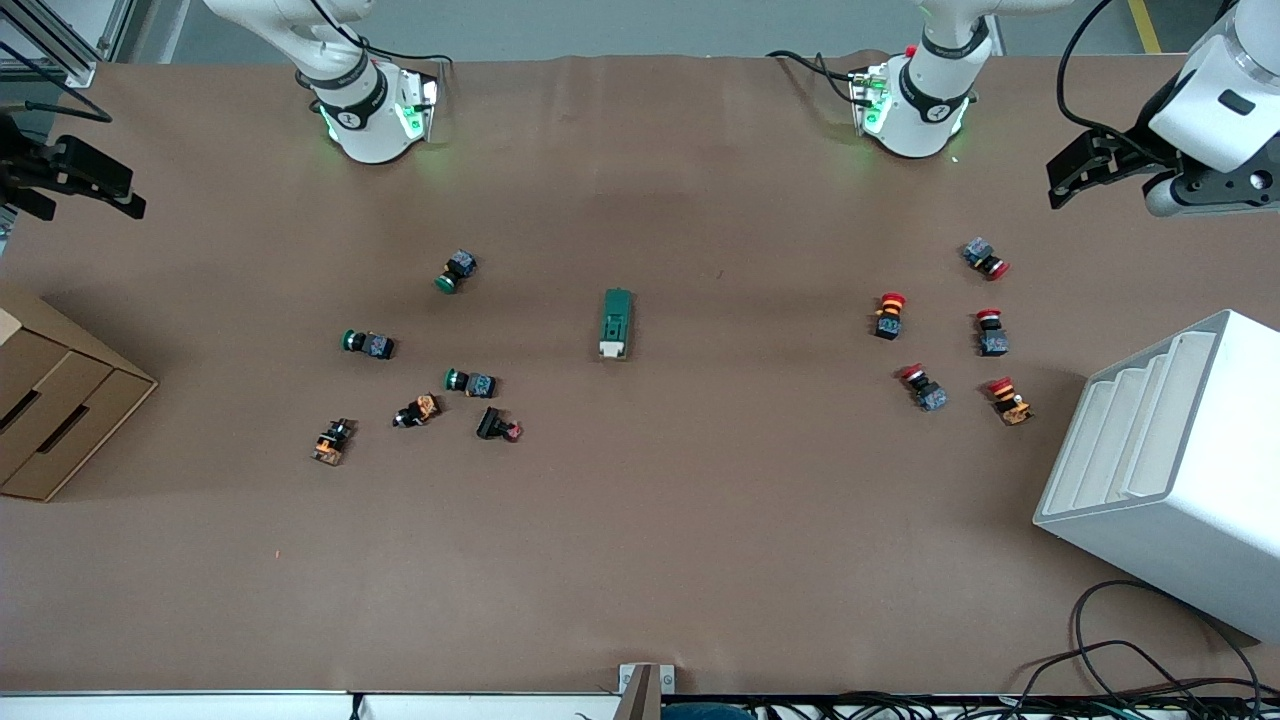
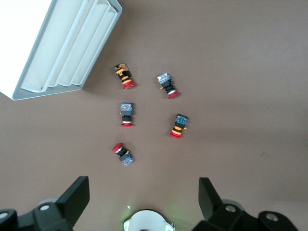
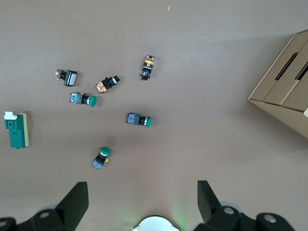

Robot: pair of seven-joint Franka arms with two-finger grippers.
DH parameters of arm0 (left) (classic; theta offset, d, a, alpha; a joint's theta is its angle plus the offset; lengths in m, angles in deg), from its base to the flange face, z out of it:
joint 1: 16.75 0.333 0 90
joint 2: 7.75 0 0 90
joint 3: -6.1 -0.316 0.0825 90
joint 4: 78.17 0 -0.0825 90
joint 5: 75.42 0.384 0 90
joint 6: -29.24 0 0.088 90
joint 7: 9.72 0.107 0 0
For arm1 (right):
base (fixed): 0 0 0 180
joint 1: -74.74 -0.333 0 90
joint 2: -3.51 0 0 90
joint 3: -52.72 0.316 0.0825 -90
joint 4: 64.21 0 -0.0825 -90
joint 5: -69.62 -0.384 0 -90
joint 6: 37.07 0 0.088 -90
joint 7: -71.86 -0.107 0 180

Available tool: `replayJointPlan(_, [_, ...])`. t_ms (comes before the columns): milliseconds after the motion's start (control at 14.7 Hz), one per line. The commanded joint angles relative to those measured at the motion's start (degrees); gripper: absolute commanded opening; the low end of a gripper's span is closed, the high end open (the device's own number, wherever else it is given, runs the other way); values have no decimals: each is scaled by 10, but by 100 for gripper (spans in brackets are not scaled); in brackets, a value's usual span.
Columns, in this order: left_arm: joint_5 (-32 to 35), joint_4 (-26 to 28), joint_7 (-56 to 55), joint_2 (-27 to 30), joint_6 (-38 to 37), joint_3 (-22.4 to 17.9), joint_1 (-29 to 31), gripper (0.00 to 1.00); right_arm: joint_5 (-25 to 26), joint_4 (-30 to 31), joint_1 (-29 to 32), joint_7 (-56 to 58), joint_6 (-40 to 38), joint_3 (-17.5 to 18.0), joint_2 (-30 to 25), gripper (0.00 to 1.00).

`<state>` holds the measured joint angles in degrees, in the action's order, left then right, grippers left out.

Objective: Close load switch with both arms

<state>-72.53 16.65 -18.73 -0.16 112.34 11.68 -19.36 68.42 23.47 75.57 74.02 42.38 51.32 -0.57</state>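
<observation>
The load switch [image 1: 616, 322], a dark green block with a white lever piece at its nearer end, lies alone at the middle of the table. It also shows in the right wrist view [image 3: 17, 130]. My left gripper [image 1: 1075, 175] hangs open and empty high over the left arm's end of the table, well away from the switch; the left wrist view [image 2: 143, 195] shows its fingers [image 2: 77, 197] spread wide. My right gripper [image 1: 120, 190] hangs open and empty high over the right arm's end; the right wrist view [image 3: 142, 199] shows its fingers [image 3: 77, 202] spread wide.
Several red-capped push buttons [image 1: 890, 315] lie toward the left arm's end, beside a white slotted rack [image 1: 1180, 470]. Several green-capped and orange push buttons [image 1: 470, 382] lie toward the right arm's end, beside a cardboard box [image 1: 50, 400]. Cables [image 1: 1130, 670] trail at the near edge.
</observation>
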Motion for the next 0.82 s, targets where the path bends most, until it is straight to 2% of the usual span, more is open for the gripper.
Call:
replayJointPlan(0, [12, -8, 4, -4, 7, 4, 0, 100, 9, 6, 8, 13, -3, 7, -11, 100])
replayJointPlan(341, [3, -24, 12, -11, 7, 1, 3, 100, 11, 6, 7, 15, -3, 8, -10, 100])
replayJointPlan(545, [-31, -39, 5, -24, 8, 1, 3, 100, 11, 6, 6, 14, -3, 8, -11, 100])
replayJointPlan(750, [-26, -41, 9, -26, 7, 1, 3, 100, 11, 6, 6, 14, -3, 8, -11, 100])
